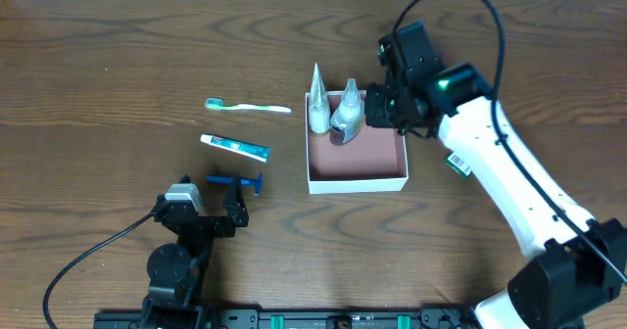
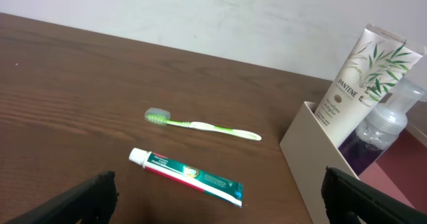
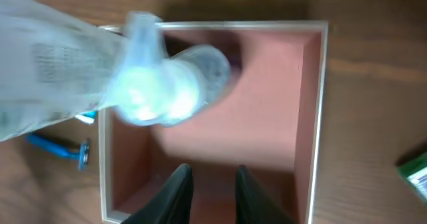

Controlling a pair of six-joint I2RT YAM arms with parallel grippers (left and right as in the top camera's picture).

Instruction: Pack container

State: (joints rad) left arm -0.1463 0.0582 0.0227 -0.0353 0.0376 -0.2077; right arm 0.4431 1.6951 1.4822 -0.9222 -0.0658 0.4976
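Brown wood-grain table [image 1: 98, 55], with the container [image 1: 367, 158] right of centre, open side up. Standing in its far-left corner, side by side: 1 white tube [image 1: 316, 99] and 1 clear pump bottle [image 1: 347, 118]. Above its far-right edge, the right gripper [image 3: 210, 181]: fingers drawn close, narrow gap, nothing between. Near the front edge, the left gripper [image 1: 203, 211]: spread wide, empty. Left of the container, flat on the table: 1 green toothbrush [image 1: 247, 106], 1 toothpaste tube [image 1: 235, 147], 1 blue razor [image 1: 235, 181].
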